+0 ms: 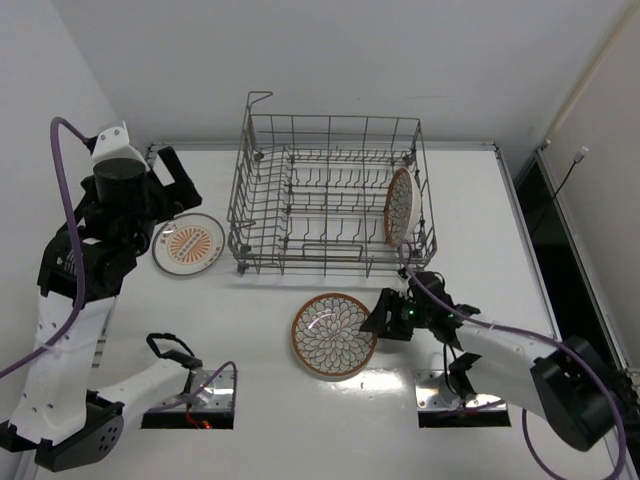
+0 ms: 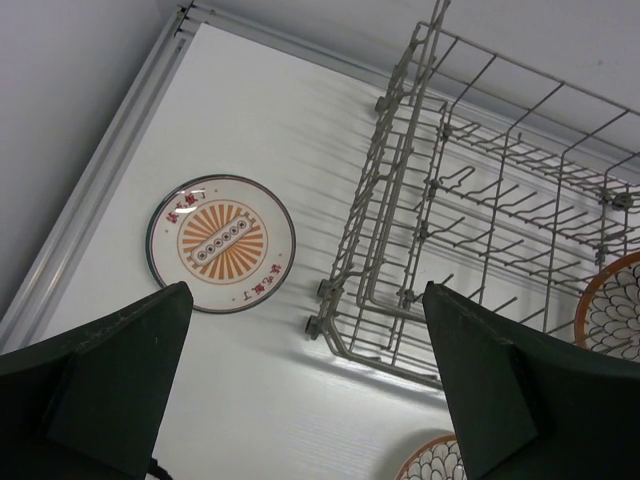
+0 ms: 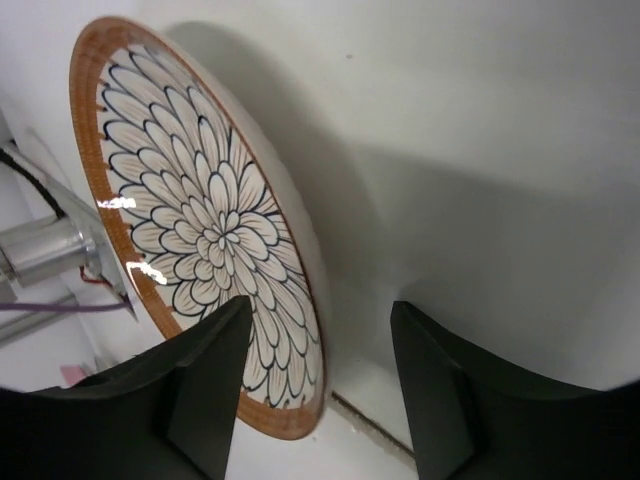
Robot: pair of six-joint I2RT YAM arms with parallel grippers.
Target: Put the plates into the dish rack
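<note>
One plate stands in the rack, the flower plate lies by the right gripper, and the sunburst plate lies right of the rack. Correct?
Not quite. The top view shows the sunburst plate lying left of the dish rack, not right of it. The rest holds: one upright plate stands in the rack, and the flower plate lies by the right gripper.

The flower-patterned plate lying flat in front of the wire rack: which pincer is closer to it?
Right. The right pincer straddles the right rim of the flat flower plate. The left pincer is far off to the left, beside the sunburst plate.
</note>
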